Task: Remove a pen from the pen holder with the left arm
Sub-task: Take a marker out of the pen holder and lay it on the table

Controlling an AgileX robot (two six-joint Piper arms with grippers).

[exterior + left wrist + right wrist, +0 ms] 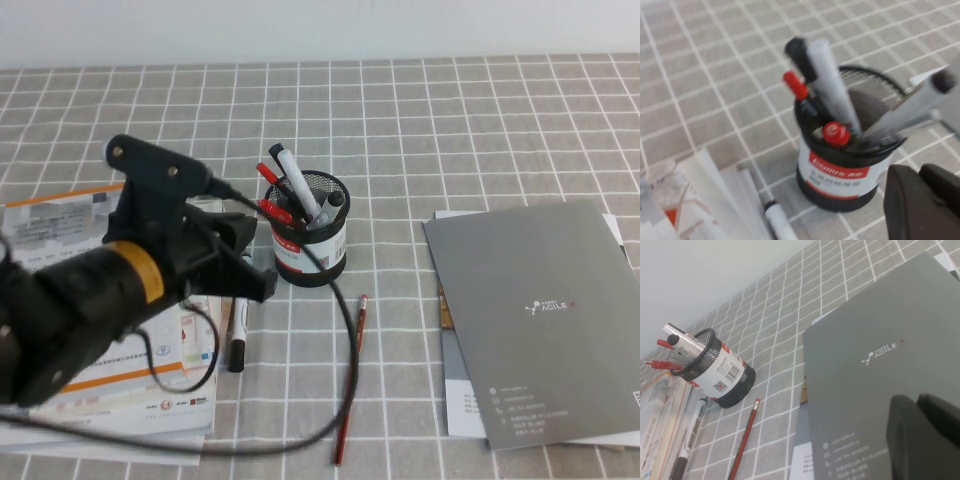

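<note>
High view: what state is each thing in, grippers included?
pen holder: upright, pens inside
marker: lying flat on the table
red pencil: lying flat on the table
grey booklet: closed, flat
left gripper: shut, empty, beside the pen holder
right gripper: out of view

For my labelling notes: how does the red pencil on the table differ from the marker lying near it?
The red pencil is thin and red; the marker is thicker, white with a black end. The pencil lies on bare cloth; the marker lies beside the papers. Both lie flat outside the pen holder. The left gripper, shut, hangs beside the holder; the right gripper is out of the high view.
</note>
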